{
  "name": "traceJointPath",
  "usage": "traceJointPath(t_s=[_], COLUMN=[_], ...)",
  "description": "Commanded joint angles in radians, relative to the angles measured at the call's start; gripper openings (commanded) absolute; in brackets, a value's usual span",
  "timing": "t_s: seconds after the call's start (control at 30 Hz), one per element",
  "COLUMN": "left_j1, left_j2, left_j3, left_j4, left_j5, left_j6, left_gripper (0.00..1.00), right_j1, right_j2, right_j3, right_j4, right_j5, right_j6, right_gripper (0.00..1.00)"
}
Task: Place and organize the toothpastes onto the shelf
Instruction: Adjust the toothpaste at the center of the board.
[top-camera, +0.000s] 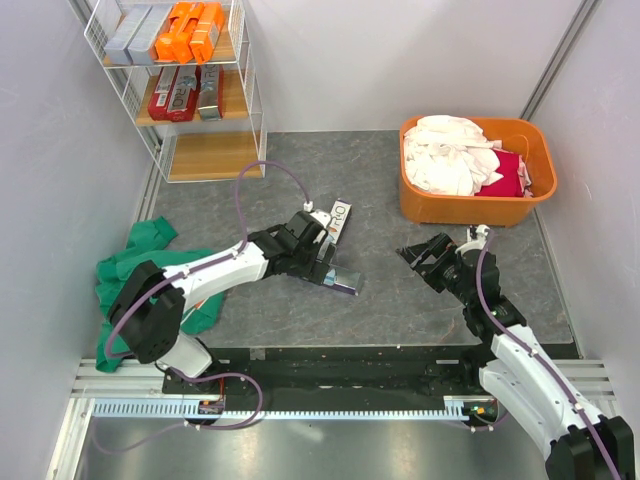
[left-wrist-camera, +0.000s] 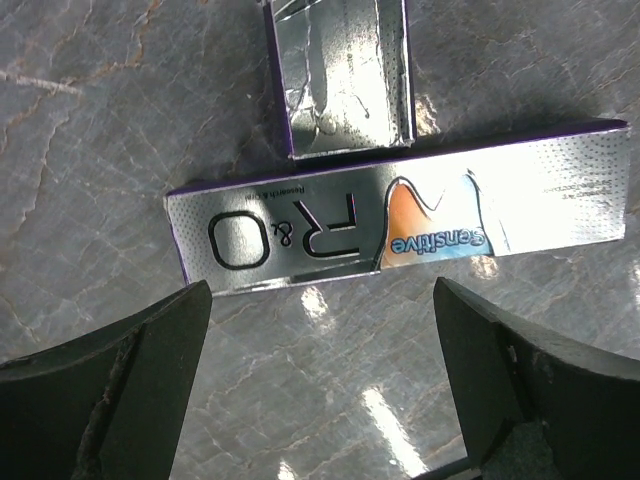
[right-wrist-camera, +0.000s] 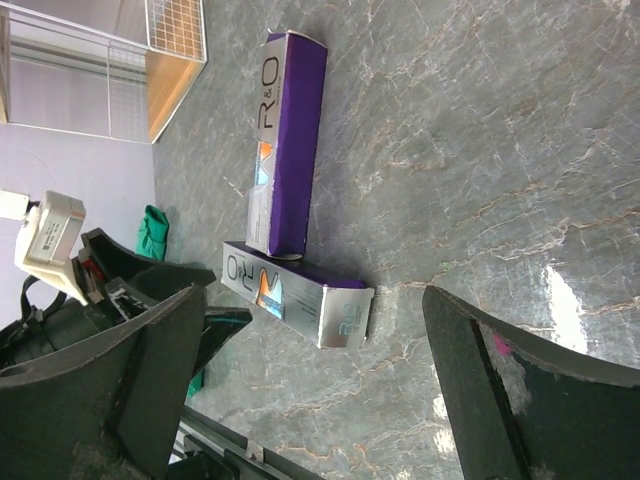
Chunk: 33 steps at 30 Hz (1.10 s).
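Two white/purple "R&O" toothpaste cartons lie on the grey floor mat: one (top-camera: 338, 217) near the middle, the other (top-camera: 344, 282) just in front of it. My left gripper (top-camera: 322, 262) is open and empty right beside the nearer carton. In the left wrist view that carton (left-wrist-camera: 400, 225) lies crosswise just beyond the open gripper (left-wrist-camera: 320, 385), with the second carton (left-wrist-camera: 340, 75) behind it. My right gripper (top-camera: 420, 257) is open and empty, to their right. It sees both cartons (right-wrist-camera: 285, 140) (right-wrist-camera: 295, 300). The shelf (top-camera: 205, 158) at the back left holds grey, orange (top-camera: 190, 30) and red (top-camera: 172, 92) cartons on its upper two tiers.
An orange tub (top-camera: 520, 205) of laundry stands at the back right. A green cloth (top-camera: 135, 268) lies at the left edge by the left arm. The shelf's bottom board carries nothing. White walls close in the back and sides.
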Motion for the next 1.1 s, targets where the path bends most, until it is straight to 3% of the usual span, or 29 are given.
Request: traceJointPath(t_s=[0.0,0.37,0.53,0.8,1.07], left_j1=[0.001,0.001,-0.002,-0.033,-0.125], left_j2=[0.046,0.099,0.128,0.126,0.065], left_j3=[0.058,0.021,0.023,-0.021,-0.041], left_j4=[0.049,0.106,0.107,0.133,0.164], left_j5=[-0.04,0.007,0.107,0.348,0.396], left_j6=[0.176,0.243,0.248,0.184,0.09], left_gripper=[1.0,1.0,1.0,0.96,0.95], right_j1=[-0.003,-0.003,-0.003,-0.003,-0.005], right_j2=[0.015,0.053,0.069,0.085,0.095], right_j3=[0.015,0.026,0.031,0.026,0.012], right_j4=[0.014,0.019,0.025,0.03,0.078], right_j5=[-0.02,-0.03,-0.034,-0.037,-0.06], right_j6=[-0.003,-0.009,-0.013,-0.012,-0.009], right_gripper=[0.98,0.98,0.98,0.98,0.98])
